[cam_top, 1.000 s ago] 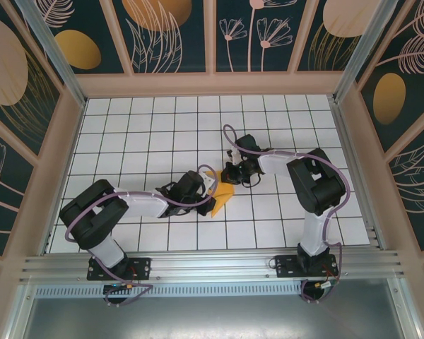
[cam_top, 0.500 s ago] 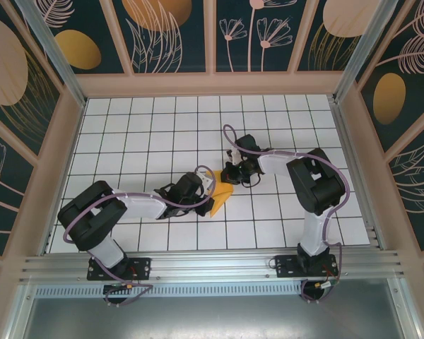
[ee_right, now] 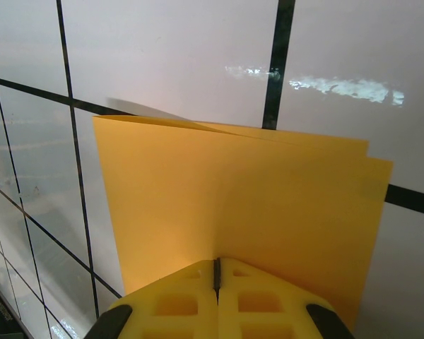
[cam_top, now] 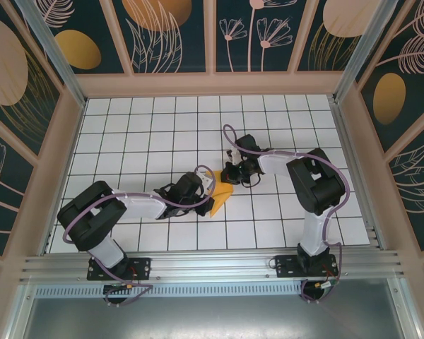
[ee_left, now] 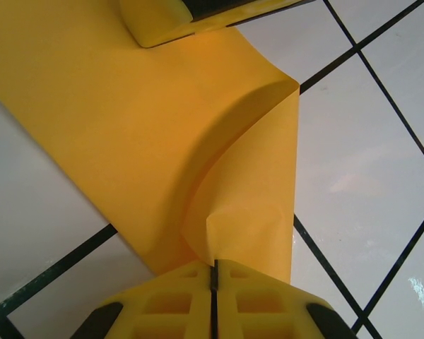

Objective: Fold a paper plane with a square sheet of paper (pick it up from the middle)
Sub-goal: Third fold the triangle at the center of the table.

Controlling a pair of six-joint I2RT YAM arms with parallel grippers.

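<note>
Between my grippers, on the tiles (cam_top: 162, 134), sits the sheet of paper (cam_top: 223, 193). My left gripper (ee_left: 214, 272) is clamped on its curled flap, my right gripper (ee_right: 216, 267) on its doubled edge. Left wrist shows the curl toward one o'clock; right wrist shows two stacked edges at twelve. Open tiles lie on every side.

Black-and-white arms (cam_top: 138, 205) carry purple cables (cam_top: 226, 131) and yellow fingers (ee_left: 177, 296).
</note>
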